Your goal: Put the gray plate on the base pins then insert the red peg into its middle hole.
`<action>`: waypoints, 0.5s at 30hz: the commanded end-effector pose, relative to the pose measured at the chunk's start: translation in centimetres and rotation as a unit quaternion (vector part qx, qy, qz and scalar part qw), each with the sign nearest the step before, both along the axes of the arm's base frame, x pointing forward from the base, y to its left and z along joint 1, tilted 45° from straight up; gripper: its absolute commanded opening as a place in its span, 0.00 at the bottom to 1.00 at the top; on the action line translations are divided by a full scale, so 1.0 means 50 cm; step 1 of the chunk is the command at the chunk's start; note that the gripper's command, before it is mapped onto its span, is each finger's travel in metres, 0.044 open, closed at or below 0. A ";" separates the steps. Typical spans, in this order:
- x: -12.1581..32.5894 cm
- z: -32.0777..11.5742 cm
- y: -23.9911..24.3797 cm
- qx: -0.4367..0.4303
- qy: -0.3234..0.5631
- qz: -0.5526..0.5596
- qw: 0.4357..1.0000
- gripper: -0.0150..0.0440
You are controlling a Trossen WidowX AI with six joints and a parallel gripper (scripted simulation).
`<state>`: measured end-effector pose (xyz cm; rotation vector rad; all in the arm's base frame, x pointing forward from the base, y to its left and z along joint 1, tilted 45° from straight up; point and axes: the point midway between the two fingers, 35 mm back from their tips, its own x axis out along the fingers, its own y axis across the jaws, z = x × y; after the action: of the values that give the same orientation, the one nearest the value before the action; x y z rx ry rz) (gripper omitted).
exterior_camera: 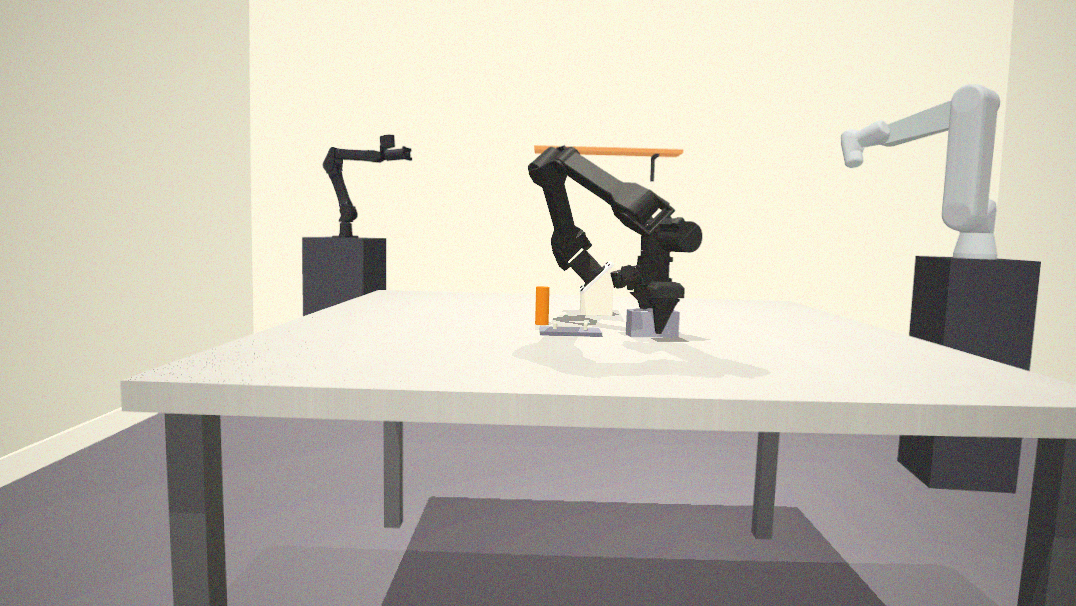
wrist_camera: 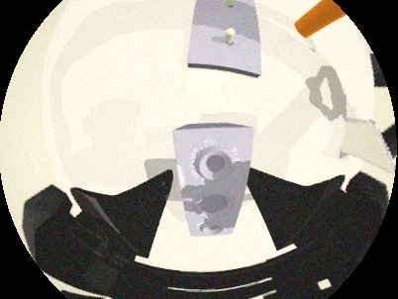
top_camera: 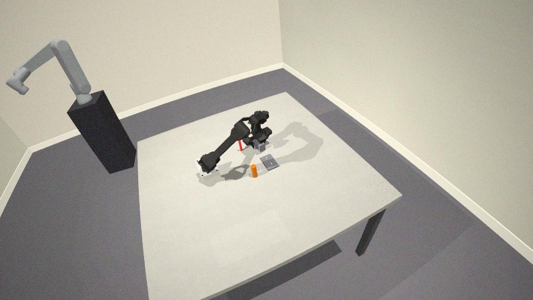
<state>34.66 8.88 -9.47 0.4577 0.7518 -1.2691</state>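
The gray plate [top_camera: 262, 147] [exterior_camera: 640, 323] [wrist_camera: 235, 141] is a thick block with holes in its top, standing on the table beside the base. My gripper [top_camera: 258, 145] [exterior_camera: 655, 319] [wrist_camera: 208, 172] is open, with one finger on each side of the plate and the tips close to its sides; contact is not clear. The flat gray base [top_camera: 266, 162] [exterior_camera: 570, 331] [wrist_camera: 208, 56] lies apart from the plate and bears two pale pins with nothing on them. The red peg [top_camera: 240, 146] stands upright in the top view, its upper part possibly behind the arm; the other views do not show it.
An orange cylinder [top_camera: 253, 171] [exterior_camera: 542, 305] [wrist_camera: 319, 19] stands upright beside the base. The arm's own mount [exterior_camera: 596, 297] is behind it on the table [top_camera: 223, 208] [exterior_camera: 451, 361]. Other arms stand on dark pedestals [top_camera: 102, 134] [exterior_camera: 967, 338] away from the table.
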 end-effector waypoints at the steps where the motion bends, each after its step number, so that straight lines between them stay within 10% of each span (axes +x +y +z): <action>1: 0.000 -0.002 -0.003 -0.003 0.002 0.003 1.000 0.69; 15: 0.000 0.004 0.004 -0.003 0.002 0.003 1.000 0.26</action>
<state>34.62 8.84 -9.53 0.4530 0.7528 -1.2697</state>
